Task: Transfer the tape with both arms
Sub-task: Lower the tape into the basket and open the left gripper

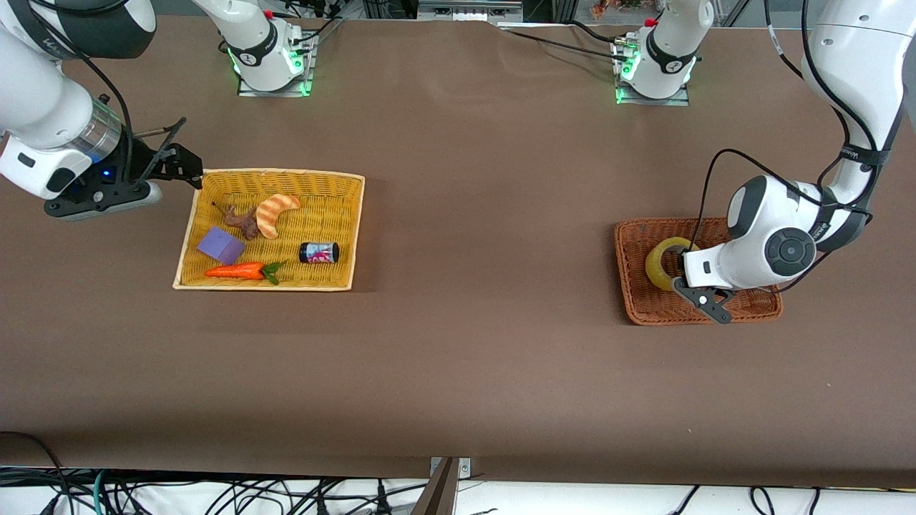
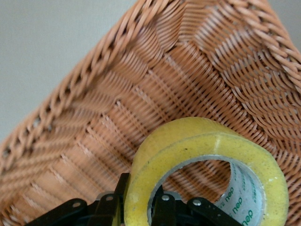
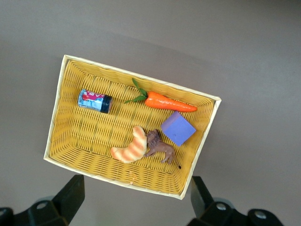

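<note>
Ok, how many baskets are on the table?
2. The yellow basket sits toward the right arm's end, holding small items. The brown basket sits toward the left arm's end, holding the tape. None appears hidden.

Brown table point(image 1: 458, 357), with tangled cables point(image 1: 215, 493) below its near edge

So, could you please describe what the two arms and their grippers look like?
Both arms are glossy white with dark grey joint caps and black cables along them. The left arm ends in the black left gripper, with bolted finger links. The right arm has a silver wrist ring, a blue light, and the black right gripper.
</note>
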